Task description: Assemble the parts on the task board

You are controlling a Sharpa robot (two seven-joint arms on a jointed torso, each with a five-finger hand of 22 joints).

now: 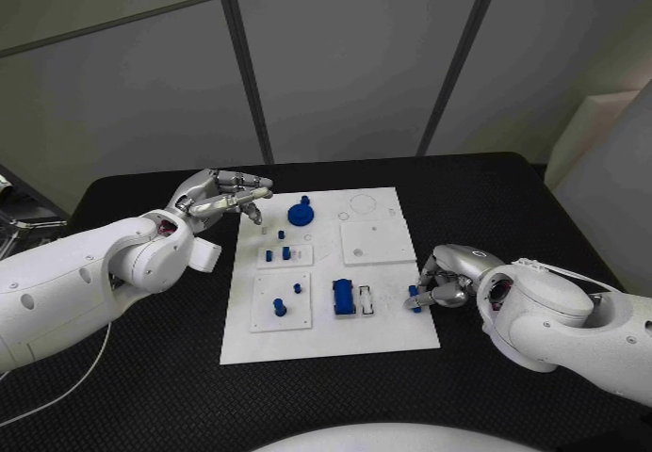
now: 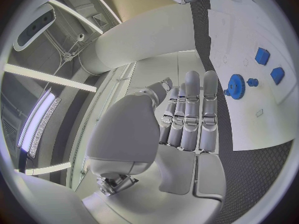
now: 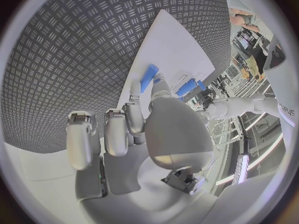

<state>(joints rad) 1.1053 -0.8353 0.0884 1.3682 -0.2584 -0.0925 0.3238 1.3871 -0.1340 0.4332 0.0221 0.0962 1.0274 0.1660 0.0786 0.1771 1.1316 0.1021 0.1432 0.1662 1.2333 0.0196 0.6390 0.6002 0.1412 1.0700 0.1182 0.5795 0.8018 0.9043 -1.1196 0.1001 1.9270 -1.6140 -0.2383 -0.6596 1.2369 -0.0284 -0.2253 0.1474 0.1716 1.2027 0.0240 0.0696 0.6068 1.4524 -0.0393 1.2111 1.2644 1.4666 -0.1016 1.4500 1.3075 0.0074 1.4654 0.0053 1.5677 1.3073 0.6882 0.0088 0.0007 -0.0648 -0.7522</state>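
On the black tabletop [image 1: 489, 193] the white task board [image 1: 333, 344] lies at the centre of the head view. The right robot hand [image 1: 442, 280], at the board's right edge, pinches a small blue peg [image 1: 415, 296]. The left robot hand [image 1: 221, 198] hovers over the board's upper left corner, holding nothing, fingers straight and close together. A blue gear [image 1: 301, 213] sits just right of it, and a blue block [image 1: 344, 297] stands left of the peg.
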